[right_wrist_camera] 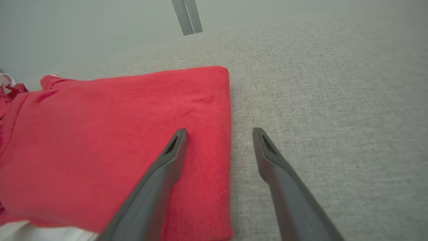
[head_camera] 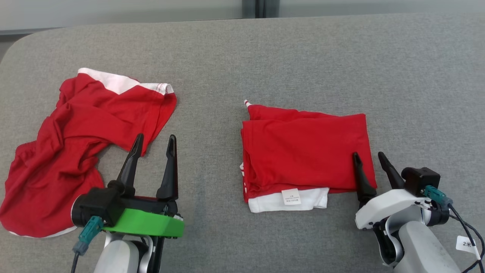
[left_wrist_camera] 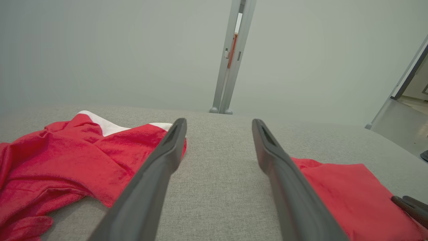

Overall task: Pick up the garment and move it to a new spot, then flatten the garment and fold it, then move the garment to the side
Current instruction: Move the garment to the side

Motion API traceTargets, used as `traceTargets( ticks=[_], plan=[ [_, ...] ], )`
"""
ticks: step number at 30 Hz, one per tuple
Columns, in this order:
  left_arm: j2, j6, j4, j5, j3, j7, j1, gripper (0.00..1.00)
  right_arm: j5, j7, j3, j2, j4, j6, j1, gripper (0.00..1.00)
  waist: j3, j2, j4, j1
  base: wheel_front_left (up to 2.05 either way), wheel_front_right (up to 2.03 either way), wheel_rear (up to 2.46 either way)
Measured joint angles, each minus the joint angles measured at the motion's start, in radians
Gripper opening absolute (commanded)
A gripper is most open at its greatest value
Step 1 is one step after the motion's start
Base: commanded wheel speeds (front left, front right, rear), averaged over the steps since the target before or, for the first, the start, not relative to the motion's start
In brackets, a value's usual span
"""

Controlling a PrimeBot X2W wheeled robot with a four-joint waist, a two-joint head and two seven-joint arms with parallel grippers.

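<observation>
A folded red garment [head_camera: 307, 151] with a white hem and label lies right of the middle of the grey table [head_camera: 265, 57]; it shows again as the folded garment [right_wrist_camera: 110, 140] and the folded garment [left_wrist_camera: 347, 197]. A crumpled red and white garment [head_camera: 79, 140] lies at the left, also the crumpled garment [left_wrist_camera: 60, 164]. My left gripper [head_camera: 155, 142] stands open above the table just right of the crumpled one, empty [left_wrist_camera: 219, 125]. My right gripper [head_camera: 369, 156] is open at the folded garment's right edge, one finger over the cloth, the other over bare table [right_wrist_camera: 219, 134].
The grey cloth-covered table runs wide to the back and right, with a rounded corner at the far left. Behind it stand a pale wall and a grey post [left_wrist_camera: 230, 67]. A doorway [left_wrist_camera: 408, 83] opens at the far right.
</observation>
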Motion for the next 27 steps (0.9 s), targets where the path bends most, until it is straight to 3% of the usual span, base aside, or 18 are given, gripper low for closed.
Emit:
traceTargets(
  ticks=[9,10,11,17,27],
  plan=[
    [0.0,0.005,0.011,0.008,0.004,0.0,-0.003,1.0,0.078,-0.003,0.04,-0.01,0.104,0.0,-0.07,1.0,0.033,0.0,0.032,0.0,0.0,0.0,0.0],
    [0.0,0.005,0.012,0.009,0.004,0.0,-0.003,1.0,0.082,-0.004,0.05,-0.012,0.119,0.0,-0.078,0.29,0.033,0.0,0.031,0.0,0.0,0.0,0.0],
    [0.0,0.005,0.012,0.01,0.004,0.0,-0.003,1.0,0.082,-0.004,0.062,-0.016,0.129,0.0,-0.087,0.0,0.033,0.0,0.028,0.0,0.0,0.0,0.0],
    [0.0,0.005,-0.01,0.01,0.005,0.0,-0.015,1.0,0.017,-0.002,0.117,-0.05,0.119,0.001,-0.12,0.0,0.036,0.0,-0.001,0.0,0.0,0.0,0.0],
    [0.0,-0.003,-0.044,0.045,-0.015,0.0,-0.069,1.0,-0.058,-0.001,0.137,-0.208,0.072,0.001,-0.211,0.0,0.073,0.0,-0.089,0.0,0.0,0.0,0.0]
  ],
)
